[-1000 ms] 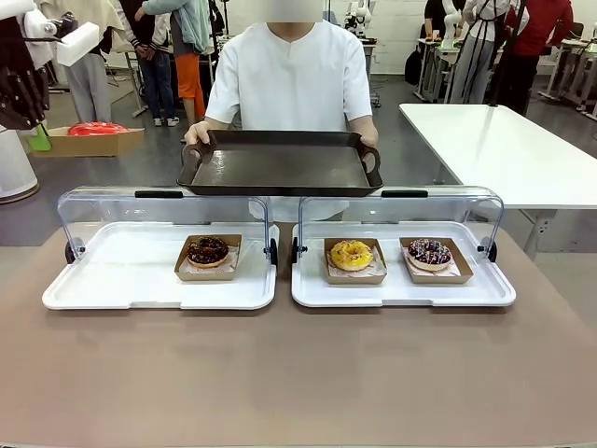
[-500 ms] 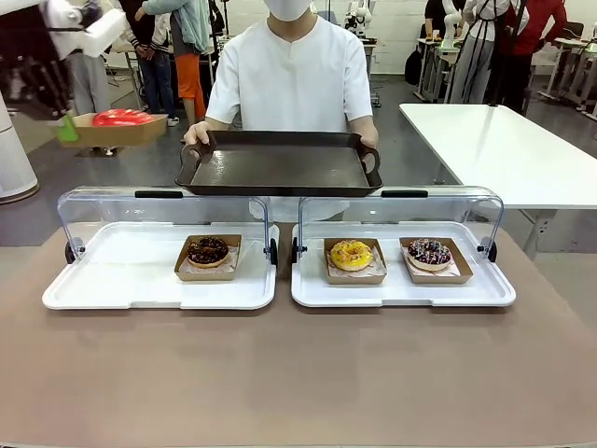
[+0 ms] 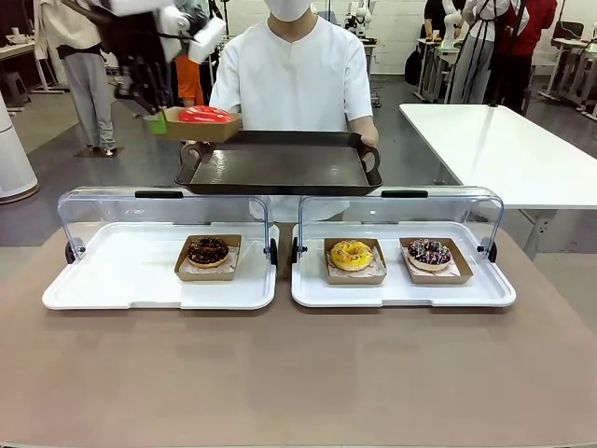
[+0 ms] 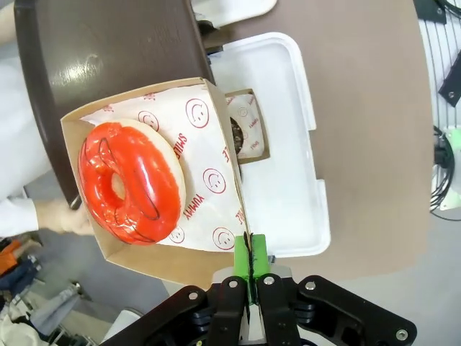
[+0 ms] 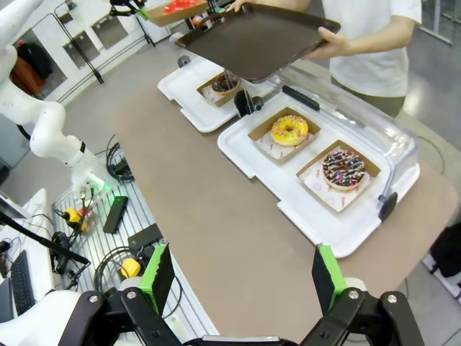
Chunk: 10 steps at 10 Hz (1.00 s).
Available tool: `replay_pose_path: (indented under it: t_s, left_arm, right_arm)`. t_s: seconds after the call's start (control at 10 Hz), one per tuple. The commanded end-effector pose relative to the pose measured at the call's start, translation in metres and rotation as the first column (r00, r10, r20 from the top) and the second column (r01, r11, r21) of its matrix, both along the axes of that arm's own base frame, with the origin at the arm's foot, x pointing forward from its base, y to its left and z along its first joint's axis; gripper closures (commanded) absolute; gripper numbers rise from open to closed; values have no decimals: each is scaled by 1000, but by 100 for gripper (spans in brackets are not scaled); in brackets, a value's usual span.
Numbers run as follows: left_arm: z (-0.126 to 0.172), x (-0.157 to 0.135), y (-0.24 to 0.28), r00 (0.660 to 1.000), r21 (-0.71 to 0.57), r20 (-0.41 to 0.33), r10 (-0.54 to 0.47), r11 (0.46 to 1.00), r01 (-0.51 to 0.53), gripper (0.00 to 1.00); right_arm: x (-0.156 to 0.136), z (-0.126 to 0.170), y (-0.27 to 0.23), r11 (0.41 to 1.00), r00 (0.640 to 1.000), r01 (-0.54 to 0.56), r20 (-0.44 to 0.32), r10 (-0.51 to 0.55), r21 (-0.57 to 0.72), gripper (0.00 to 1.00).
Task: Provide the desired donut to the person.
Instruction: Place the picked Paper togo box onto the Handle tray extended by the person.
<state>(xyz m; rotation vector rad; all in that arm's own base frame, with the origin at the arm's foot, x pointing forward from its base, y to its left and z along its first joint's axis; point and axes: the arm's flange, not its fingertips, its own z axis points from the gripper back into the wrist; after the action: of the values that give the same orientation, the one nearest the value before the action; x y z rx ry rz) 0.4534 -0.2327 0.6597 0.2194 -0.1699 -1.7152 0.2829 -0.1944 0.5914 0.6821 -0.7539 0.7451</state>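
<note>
Our left gripper [image 4: 250, 256] was clenched on one wall of a brown cardboard box [image 4: 158, 265], green pads [image 4: 241, 252] pinching the card's edge. Against half a second earlier, we saw it had swung that box rightward from the far left of the scene; against a full second earlier, it also sat higher. It now hung at the far left corner of the dark tray [image 3: 280, 168] that the person [image 3: 294, 75] held level with both hands beyond the table [image 3: 298, 373]. Tray, person and the donuts below looked unmoved. The red-glazed donut [image 4: 130, 184] lay inside the box on printed paper, just beyond the pads and apart from them, toward the wall opposite the grip. Our right gripper [image 5: 243, 277] stood released, jaws wide, high over the table's near right. Nearer us, the left white tray [image 3: 112, 299] held a chocolate donut [image 3: 208, 250]; the right white tray [image 3: 401, 299] held a yellow donut [image 3: 352, 254] and a sprinkled donut [image 3: 429, 252], each in its own card box, clear lids [image 3: 163, 210] raised behind.
</note>
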Motion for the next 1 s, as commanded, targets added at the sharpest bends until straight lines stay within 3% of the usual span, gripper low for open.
replay_pose_path:
  t_s: [0.0, 0.4, 0.9]
  left_arm:
    - [3, 30, -14, 1000, 20, -12, 3, 1000, -2, 99]
    - [-11, 86, -11, 990, -57, -144, -5, 998, -3, 99]
    - [-46, 114, -9, 981, -62, -195, -1, 998, -12, 99]
  right_arm:
    - [1, 1, 0, 1000, 1000, -10, 14, 10, 12, 0]
    - [1, 1, 0, 1000, 1000, -10, 14, 10, 12, 0]
    - [1, 1, 0, 1000, 1000, -10, 14, 10, 12, 0]
